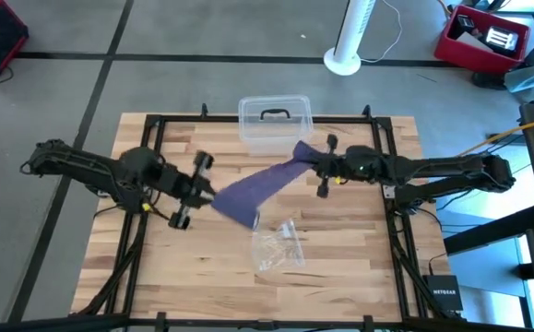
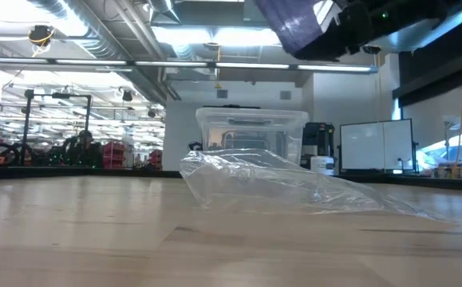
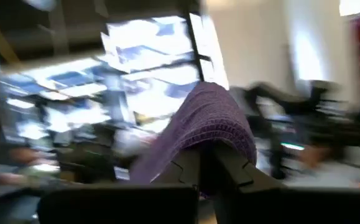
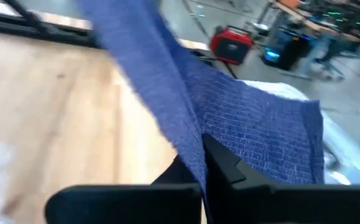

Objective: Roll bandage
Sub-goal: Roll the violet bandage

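The bandage (image 1: 262, 182), a blue-purple fabric strip, hangs in the air between my two grippers above the middle of the table. My left gripper (image 1: 209, 194) is shut on its wider end toward the table's left. My right gripper (image 1: 314, 166) is shut on its narrower, bunched end toward the right. In the low view only a piece of the bandage (image 2: 294, 24) shows, high up under a dark arm. The bandage fills part of the left wrist view (image 3: 211, 118) and part of the right wrist view (image 4: 254, 130). My left gripper pinches the bandage's wider end (image 3: 212, 146) between its two fingers, coming from the table's left and tipped slightly upward. The cloth bulges over the fingertips (image 3: 239, 168). That end is lifted clear of the table. My right gripper pinches the bandage's bunched end (image 4: 195, 149) between its two fingers, coming from the table's right. From the fingers (image 4: 226, 165) the cloth fans out in folds, several layers gathered. It is lifted clear of the table and spans toward the left gripper.
A clear plastic box with a black handle (image 1: 276, 120) stands at the table's far middle. A clear crinkly plastic bag (image 1: 280, 244) lies on the wood nearer the front, below the bandage. Black frame rails (image 1: 382, 175) run along the table's sides.
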Robot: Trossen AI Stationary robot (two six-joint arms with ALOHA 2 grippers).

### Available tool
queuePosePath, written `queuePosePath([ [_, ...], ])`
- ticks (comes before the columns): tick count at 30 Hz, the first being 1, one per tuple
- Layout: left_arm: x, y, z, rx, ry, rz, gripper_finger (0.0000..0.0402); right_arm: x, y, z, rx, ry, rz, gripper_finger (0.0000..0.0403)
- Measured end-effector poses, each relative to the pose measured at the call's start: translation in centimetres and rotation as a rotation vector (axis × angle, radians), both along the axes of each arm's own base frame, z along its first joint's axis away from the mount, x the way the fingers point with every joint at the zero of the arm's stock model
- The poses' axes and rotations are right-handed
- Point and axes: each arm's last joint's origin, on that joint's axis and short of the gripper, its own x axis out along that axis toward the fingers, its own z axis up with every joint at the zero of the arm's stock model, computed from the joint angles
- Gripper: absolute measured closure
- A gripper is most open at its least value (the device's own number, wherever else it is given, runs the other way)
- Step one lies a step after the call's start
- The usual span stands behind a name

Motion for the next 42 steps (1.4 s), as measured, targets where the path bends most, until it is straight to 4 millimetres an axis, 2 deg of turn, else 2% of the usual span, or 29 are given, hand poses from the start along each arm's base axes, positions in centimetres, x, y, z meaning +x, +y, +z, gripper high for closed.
queuePosePath([
  [4, 0.0, 1.3, 0.5, 0.01, -0.058, 0.218, 0.0398, 1.3, 1.6, -0.5, 0.033, -0.035, 0.068, 0.0403],
  [8, 0.4, 2.7, 0.2, 0.022, -0.031, 0.424, 0.0398, 2.3, 2.9, -0.6, 0.096, -0.098, 0.106, 0.0403],
  [12, 0.9, 3.7, -0.3, 0.04, 0.012, 0.507, 0.0398, 2.8, 3.7, -0.7, 0.183, -0.149, 0.118, 0.04],
  [16, 1.3, 4.0, -0.7, 0.049, 0.032, 0.51, 0.0398, 3.2, 3.6, -0.9, 0.285, -0.176, 0.088, 0.0377],
  [20, 1.6, 3.9, -1.0, 0.056, 0.053, 0.505, 0.0398, 3.5, 2.9, -1.4, 0.344, -0.168, 0.048, 0.0326],
  [25, 1.6, 3.8, -1.0, 0.058, 0.054, 0.499, 0.0398, 3.7, 2.8, -1.7, 0.307, -0.15, 0.053, 0.0254],
  [29, 1.5, 3.7, -0.9, 0.058, 0.051, 0.498, 0.0398, 3.7, 2.8, -1.7, 0.271, -0.144, 0.064, 0.0219],
  [37, 1.5, 3.7, -0.9, 0.058, 0.043, 0.498, 0.0398, 5.1, 3.0, -3.5, 0.284, -0.092, 0.102, 0.0213],
  [42, 1.5, 3.7, -0.9, 0.061, 0.041, 0.475, 0.0398, 6.0, 2.8, -4.5, 0.193, -0.097, 0.077, 0.0219],
])
